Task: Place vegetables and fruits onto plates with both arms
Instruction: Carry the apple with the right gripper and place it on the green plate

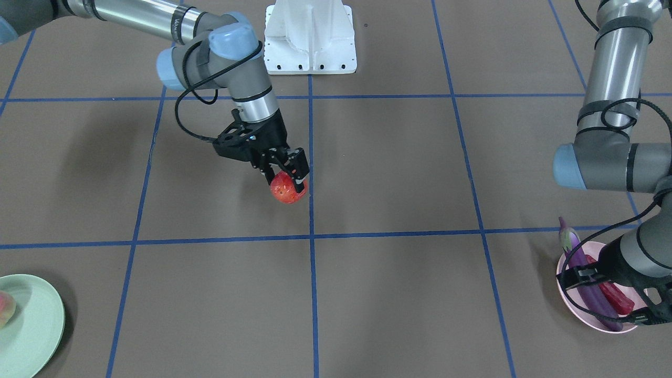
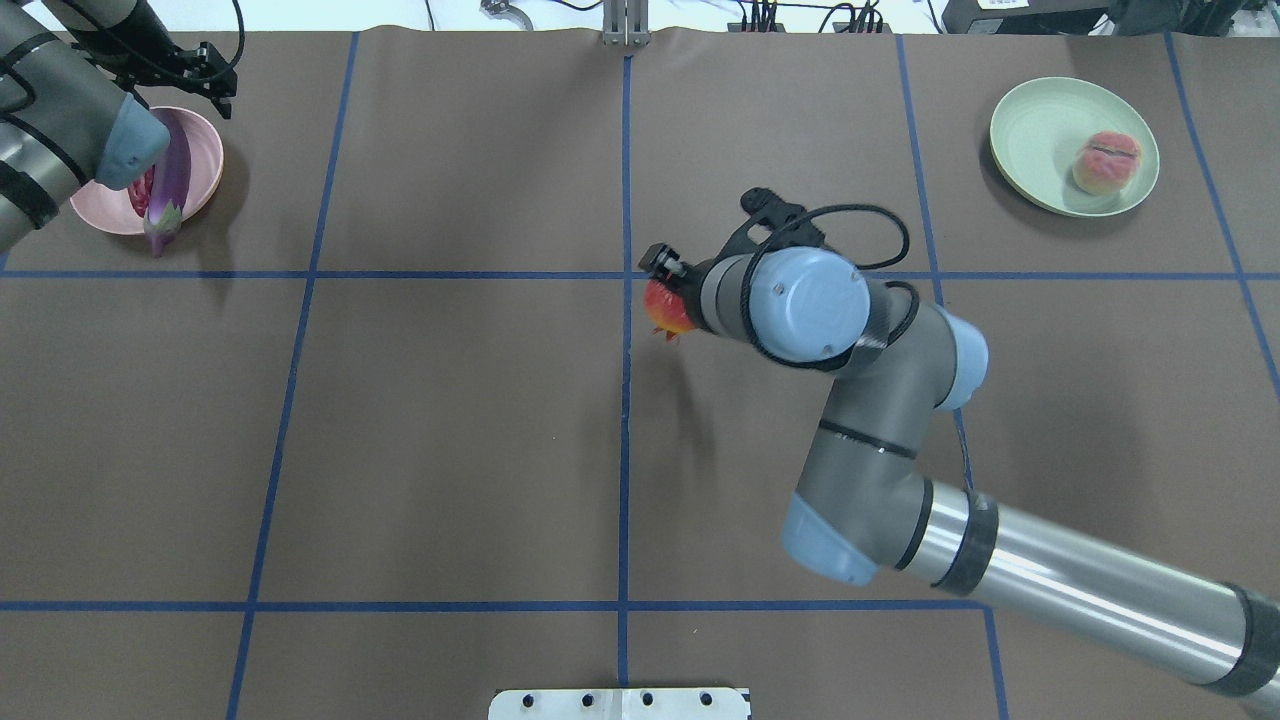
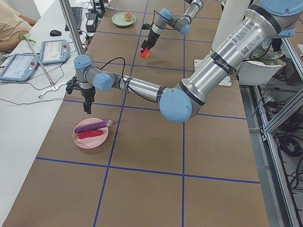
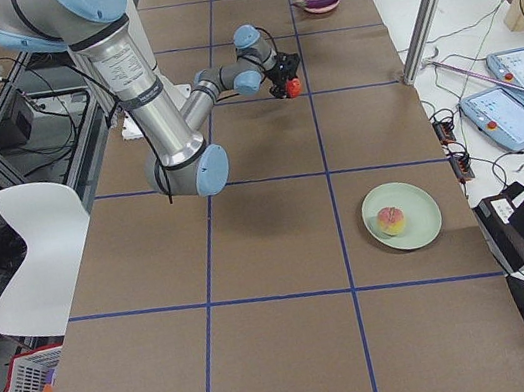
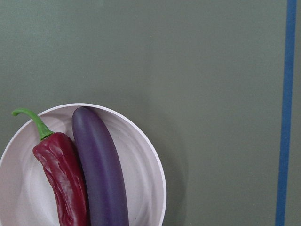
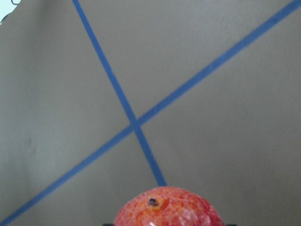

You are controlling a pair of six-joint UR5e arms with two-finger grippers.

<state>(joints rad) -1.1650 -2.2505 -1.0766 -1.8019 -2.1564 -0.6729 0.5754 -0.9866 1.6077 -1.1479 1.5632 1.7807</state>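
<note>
My right gripper (image 1: pixel 287 178) is shut on the round red pomegranate (image 1: pixel 287 191) and holds it just above the table near the middle; the pomegranate also fills the bottom of the right wrist view (image 6: pixel 167 207). The purple eggplant (image 5: pixel 101 174) and the red chili (image 5: pixel 61 183) lie side by side on the pink plate (image 5: pixel 143 160). My left gripper (image 2: pixel 212 85) hangs above that plate's far edge, holds nothing and looks open. The peach half (image 2: pixel 1105 162) sits on the mint green plate (image 2: pixel 1040 130) at the far right.
The white base block (image 1: pixel 310 39) stands at the robot's side of the table. Blue tape lines (image 2: pixel 625 400) cross the brown table. An operator and tablets (image 3: pixel 19 65) are at the far side, off the table.
</note>
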